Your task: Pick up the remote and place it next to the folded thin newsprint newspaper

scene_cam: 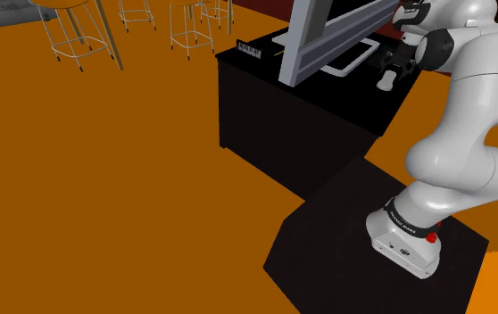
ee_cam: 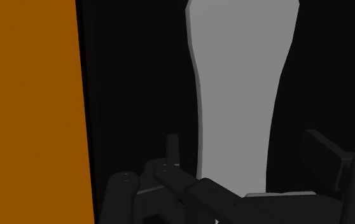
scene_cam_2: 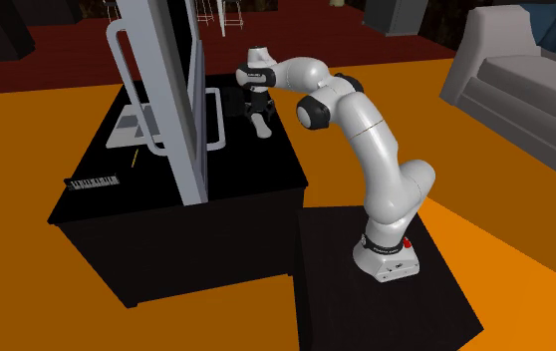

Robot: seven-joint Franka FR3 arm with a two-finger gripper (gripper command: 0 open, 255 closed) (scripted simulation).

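Note:
The remote [ee_cam: 243, 95] is a long pale grey slab, wider at its far end, lying on the black table [ee_cam: 138, 76]. It also shows as a small white piece [scene_cam: 386, 83] under the hand, and the same remote [scene_cam_2: 262, 126] lies near the table's end by the stand. My gripper [ee_cam: 246, 149] hangs just over it, open. Its fingers [ee_cam: 172, 149] stand apart on either side of the remote with a gap on each side. The same gripper [scene_cam: 390, 68] [scene_cam_2: 259, 108] points down beside the big screen. A flat pale sheet [scene_cam_2: 127, 130], perhaps the newspaper, lies past the screen.
A large tilted grey screen [scene_cam: 327, 36] [scene_cam_2: 171, 90] stands on the table, close to the hand. A small black keyed strip [scene_cam_2: 92, 183] and a thin stick [scene_cam_2: 134, 160] lie at the table's far part. Orange floor [scene_cam: 95, 178] surrounds it; wire stools [scene_cam: 78, 36] and a sofa [scene_cam_2: 525, 70] stand off.

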